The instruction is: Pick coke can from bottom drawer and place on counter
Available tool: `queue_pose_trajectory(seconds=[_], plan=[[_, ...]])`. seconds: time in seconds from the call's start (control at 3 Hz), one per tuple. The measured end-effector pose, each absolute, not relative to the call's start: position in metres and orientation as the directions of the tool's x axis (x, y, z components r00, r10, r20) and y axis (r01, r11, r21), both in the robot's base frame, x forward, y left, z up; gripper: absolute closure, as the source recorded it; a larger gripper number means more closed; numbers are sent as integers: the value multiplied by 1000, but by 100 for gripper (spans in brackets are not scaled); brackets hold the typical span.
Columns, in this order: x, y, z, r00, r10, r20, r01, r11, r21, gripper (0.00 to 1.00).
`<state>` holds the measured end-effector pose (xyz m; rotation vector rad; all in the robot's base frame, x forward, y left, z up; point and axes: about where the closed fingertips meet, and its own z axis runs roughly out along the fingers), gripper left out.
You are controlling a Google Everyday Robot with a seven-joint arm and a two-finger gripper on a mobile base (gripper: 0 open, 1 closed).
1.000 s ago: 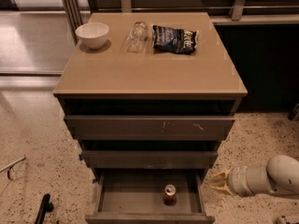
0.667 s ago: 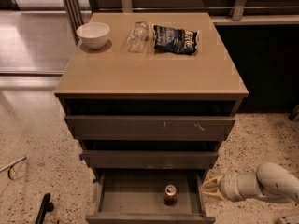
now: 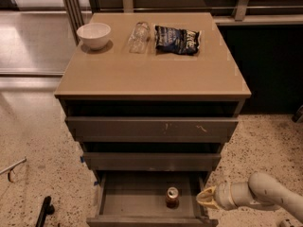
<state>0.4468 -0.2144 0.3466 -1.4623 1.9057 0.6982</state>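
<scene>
Surface: tan counter (image 3: pixel 151 74) carries a bowl (image 3: pixel 94 34), a clear bottle (image 3: pixel 138 36) and a snack bag (image 3: pixel 178 39); no can yet.
Coke can (image 3: pixel 172 197): upright in the open bottom drawer (image 3: pixel 135 200), not grasped.
Gripper (image 3: pixel 204 198): low at the drawer's right side, near the can; closed.
Left to do: grasp, lift, place.
Change: gripper has moved left towards the drawer; can unmoved.

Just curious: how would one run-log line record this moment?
gripper: right of open bottom drawer | coke can: upright inside, untouched
</scene>
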Motion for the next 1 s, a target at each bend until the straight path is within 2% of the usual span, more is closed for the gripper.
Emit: queue_pose_trajectory(seconds=[1.0], plan=[[474,-200,282,-63,-605,-794,-978,197,-72,100]])
